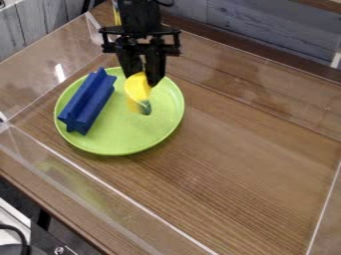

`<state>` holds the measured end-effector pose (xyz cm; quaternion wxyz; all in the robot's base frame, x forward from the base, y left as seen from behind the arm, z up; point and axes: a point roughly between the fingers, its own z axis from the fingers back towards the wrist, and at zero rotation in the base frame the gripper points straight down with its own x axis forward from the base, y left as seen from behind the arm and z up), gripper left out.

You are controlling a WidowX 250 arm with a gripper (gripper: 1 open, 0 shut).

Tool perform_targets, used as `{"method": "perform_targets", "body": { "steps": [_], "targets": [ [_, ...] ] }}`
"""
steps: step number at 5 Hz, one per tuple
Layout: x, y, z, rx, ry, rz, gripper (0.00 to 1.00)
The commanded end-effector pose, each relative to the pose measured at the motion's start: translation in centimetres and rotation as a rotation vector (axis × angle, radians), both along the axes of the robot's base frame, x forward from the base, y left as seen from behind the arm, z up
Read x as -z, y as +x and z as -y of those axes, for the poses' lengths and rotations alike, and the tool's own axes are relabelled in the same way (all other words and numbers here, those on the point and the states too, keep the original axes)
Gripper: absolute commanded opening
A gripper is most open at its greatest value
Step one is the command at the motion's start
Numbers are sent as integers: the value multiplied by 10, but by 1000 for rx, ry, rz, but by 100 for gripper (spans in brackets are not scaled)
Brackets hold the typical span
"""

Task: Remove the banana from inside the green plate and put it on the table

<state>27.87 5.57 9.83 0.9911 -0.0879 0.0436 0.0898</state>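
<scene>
- Blue block [88, 101]: one, long and narrow, lying slantwise.
- Clear wall [273, 38]: noted along the far edge, upright.
- Black cable [14, 237]: observed in the near left corner, curved; its full run cannot be determined.

The gripper [139, 62] covered the upper end of the banana [138, 90], and its own fingertips were too dark and small to separate clearly. The arm [138, 14] ran out of view at the top edge and hid part of the wall behind it. The green plate's [127, 137] far rim was lost behind the gripper. The table [226, 159] was cut off by the frame, and 1 dark object [14, 242] at the lower left was cropped and could not be identified.
</scene>
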Motion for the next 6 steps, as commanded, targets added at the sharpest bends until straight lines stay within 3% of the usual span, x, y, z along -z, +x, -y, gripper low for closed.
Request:
{"method": "perform_targets", "body": {
  "steps": [1,6],
  "targets": [
    [-15,5,5,31,19,60,0],
    [-31,-2,42,238,9,62,0]
  ]
}}
